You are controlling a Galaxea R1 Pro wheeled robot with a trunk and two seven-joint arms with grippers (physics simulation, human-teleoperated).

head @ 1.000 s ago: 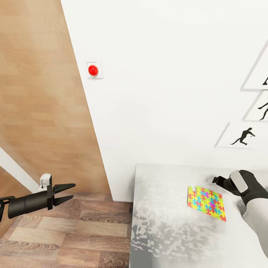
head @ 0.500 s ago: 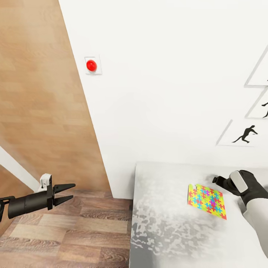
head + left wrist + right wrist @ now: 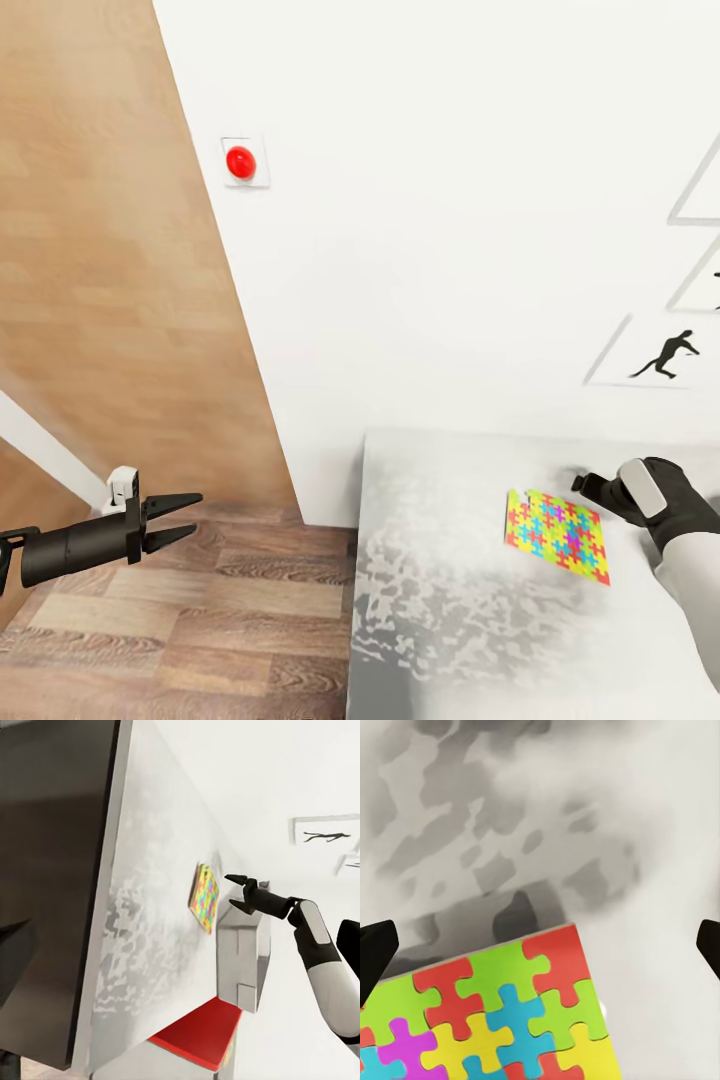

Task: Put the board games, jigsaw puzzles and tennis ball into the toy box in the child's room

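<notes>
Near table [image 3: 430, 600] edge, jigsaw puzzle [image 3: 556, 521] flat, right pincer [image 3: 234, 891] spread above, left pincer [image 3: 180, 519] released.

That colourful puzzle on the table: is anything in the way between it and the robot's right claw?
Nothing visible. The jigsaw puzzle lies flat on the table with bare tabletop around it. The right gripper hangs just above the puzzle's corner, fingers spread wide, with only open air between them.

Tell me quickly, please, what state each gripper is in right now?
Left gripper: open, empty, out over the floor.
Right gripper: open, empty, above the puzzle.
</notes>
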